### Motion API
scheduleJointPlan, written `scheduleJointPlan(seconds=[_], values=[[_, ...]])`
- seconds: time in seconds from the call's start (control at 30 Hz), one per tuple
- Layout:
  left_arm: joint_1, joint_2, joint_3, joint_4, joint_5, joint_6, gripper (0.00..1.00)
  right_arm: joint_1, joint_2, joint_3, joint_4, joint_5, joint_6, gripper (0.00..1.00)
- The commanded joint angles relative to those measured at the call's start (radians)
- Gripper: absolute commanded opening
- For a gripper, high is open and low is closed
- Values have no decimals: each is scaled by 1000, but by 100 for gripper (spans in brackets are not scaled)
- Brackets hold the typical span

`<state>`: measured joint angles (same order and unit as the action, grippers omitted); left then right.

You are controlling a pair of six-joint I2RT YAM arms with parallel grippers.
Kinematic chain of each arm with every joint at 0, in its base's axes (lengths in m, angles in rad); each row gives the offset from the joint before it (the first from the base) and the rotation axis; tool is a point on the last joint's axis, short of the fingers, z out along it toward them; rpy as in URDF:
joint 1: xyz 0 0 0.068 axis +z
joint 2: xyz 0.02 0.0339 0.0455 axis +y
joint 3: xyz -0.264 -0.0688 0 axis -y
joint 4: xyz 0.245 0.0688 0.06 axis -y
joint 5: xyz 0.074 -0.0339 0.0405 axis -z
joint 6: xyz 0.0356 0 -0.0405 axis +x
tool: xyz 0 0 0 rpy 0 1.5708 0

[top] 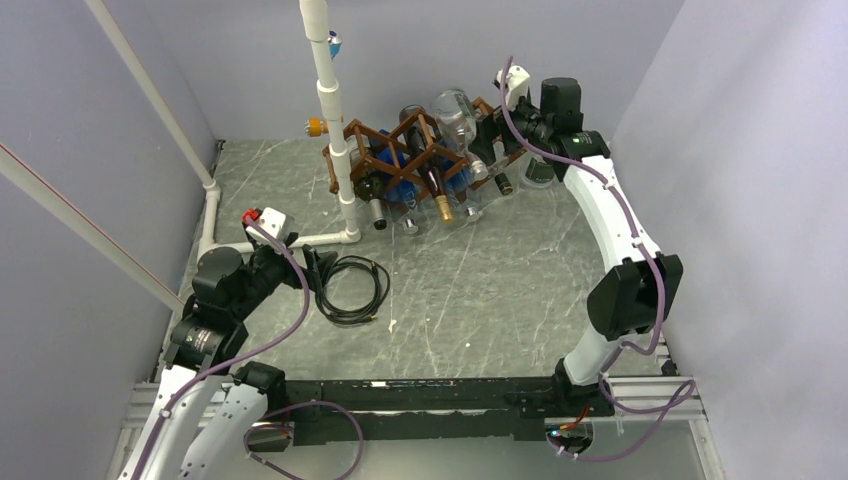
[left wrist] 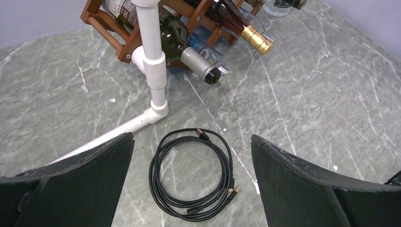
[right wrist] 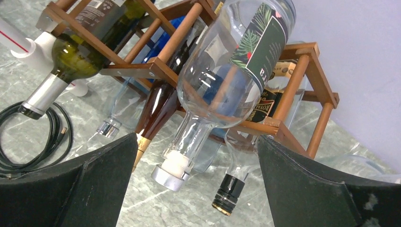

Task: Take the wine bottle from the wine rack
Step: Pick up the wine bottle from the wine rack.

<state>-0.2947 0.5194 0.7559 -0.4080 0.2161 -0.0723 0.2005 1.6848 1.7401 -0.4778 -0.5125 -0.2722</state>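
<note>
Right arm poised at the rack: my right gripper (right wrist: 196,137) hangs with its jaws spread as wide as they go and nothing between them. It is squared up on the wine rack (right wrist: 153,71), which stands at the far edge of the worktop (top: 500,290).

Framed between my fingers is the clear leaf-label bottle (right wrist: 222,80). It lies in an upper cell toward the rack's right end, neck tipped down toward me, its silver cap (right wrist: 170,177) hanging free of the lattice. I take this to be the bottle to remove.

To do it well, I judge I should close on the neck just above the cap. The grip needs to be firm, since bare glass is slick. I would then draw the bottle out along its own slope rather than lift it, so the body does not jam on the wooden bars.

Neighbours crowd the pull:
- a gold-foiled dark bottle (right wrist: 152,109) just left of the neck
- a black-capped bottle (right wrist: 226,194) just below and to the right
- a green bottle (right wrist: 71,61) with silver foil farther left

My left gripper (left wrist: 191,136), equally wide open and empty, hovers near the worktop's left edge over a coiled black USB cable (left wrist: 194,175). The white PVC pipe frame (left wrist: 151,52) stands just in front of the rack's left end, well apart from the right arm.
</note>
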Motion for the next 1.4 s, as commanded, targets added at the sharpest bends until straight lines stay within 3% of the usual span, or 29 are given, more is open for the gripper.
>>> scheduleJointPlan(seconds=[0.0,0.43,0.87,1.37], values=[[9,-10,-6,45,29,-12,100,13,9,18,34,63,63,100],[15,-11,-6,45,35,-14,100,70,66,21,61,331,270,100],[16,-13,-6,45,35,-13,100,130,144,59,20,428,367,99],[17,-12,-7,46,36,-12,100,149,209,98,-11,497,424,82]])
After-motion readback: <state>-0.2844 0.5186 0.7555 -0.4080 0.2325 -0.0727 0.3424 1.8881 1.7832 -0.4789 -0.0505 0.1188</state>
